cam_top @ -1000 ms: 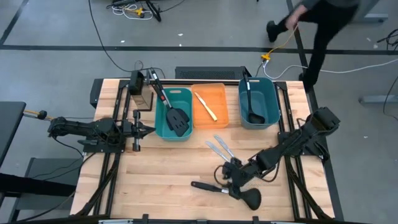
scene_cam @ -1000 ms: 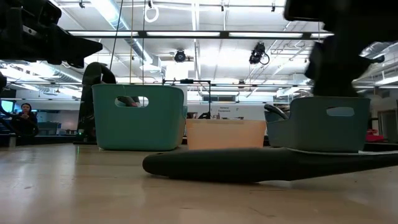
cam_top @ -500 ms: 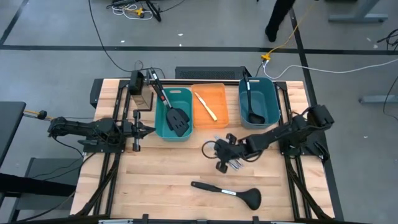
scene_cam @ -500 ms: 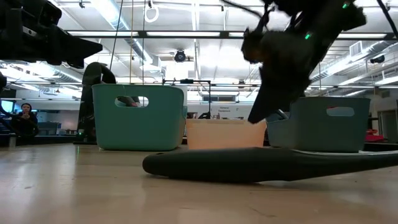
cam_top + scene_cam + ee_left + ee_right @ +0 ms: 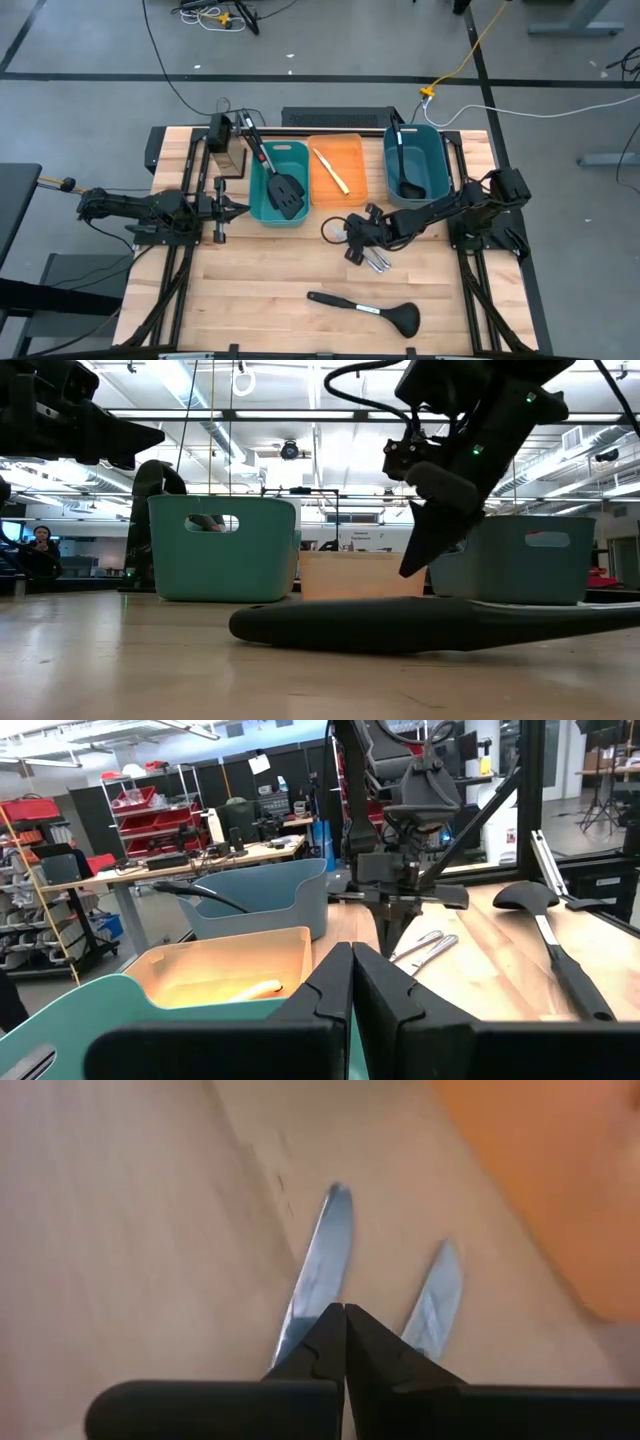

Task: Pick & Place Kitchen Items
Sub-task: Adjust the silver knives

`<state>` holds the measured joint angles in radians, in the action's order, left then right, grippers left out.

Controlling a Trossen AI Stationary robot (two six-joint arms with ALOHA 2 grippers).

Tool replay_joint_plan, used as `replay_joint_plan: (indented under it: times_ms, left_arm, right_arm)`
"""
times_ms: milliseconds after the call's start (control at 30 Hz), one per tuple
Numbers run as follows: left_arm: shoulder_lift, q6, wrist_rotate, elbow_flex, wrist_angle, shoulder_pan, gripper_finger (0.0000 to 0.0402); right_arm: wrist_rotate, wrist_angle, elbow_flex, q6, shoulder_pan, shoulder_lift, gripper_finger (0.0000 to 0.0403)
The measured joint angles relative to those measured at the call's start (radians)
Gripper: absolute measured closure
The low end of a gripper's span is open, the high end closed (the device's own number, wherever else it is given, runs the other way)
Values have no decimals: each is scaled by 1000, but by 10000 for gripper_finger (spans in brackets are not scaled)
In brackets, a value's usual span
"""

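Note:
Two silver table knives (image 5: pixel 318 1270) lie side by side on the table in front of the orange bin (image 5: pixel 336 170); their handles show in the high view (image 5: pixel 375 262). My right gripper (image 5: pixel 352 238) hangs just above them, fingers shut (image 5: pixel 343 1312), pointing down and clear of the table in the low view (image 5: pixel 412 568). A black ladle (image 5: pixel 365 310) lies flat near the table's front. Two black spatulas (image 5: pixel 280 186) lie in the left teal bin, a yellowish stick (image 5: pixel 330 170) in the orange bin, and a second ladle (image 5: pixel 403 165) in the right teal bin. My left gripper (image 5: pixel 243 208) waits shut, left of the bins.
Three bins stand in a row at the far side: teal (image 5: pixel 279 184), orange, and teal (image 5: pixel 414 165). A dark box (image 5: pixel 227 150) stands at the far left. Bare wood lies between the knives and the ladle. A person sits far off in the room (image 5: pixel 40 550).
My right gripper has moved slightly down from beside the ladle near the table's front and gone toward the far edge and a little left, ending over the two knives. The ladle and the knives lie where they were.

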<state>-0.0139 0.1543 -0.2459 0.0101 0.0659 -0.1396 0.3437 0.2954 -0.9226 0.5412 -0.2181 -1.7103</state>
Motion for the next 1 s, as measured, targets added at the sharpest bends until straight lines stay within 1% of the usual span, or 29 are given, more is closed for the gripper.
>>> replay_joint_plan:
  times_ms: [433,600,700,867,1000]
  left_arm:
    - [0,0,0,0,0,0,386]
    - [0,0,0,0,0,0,386]
    - [0,-1,0,0,0,0,386]
    - [0,-1,0,0,0,0,386]
    - [0,-1,0,0,0,0,386]
  right_arm:
    - [-30,141,0,104,-71,0,398]
    - [-36,133,1,105,-72,-10,399]
    - [-46,130,1,105,-72,-44,399]
    - [-31,112,-2,109,-73,-89,399]
    - [-39,83,-1,92,-73,-90,399]
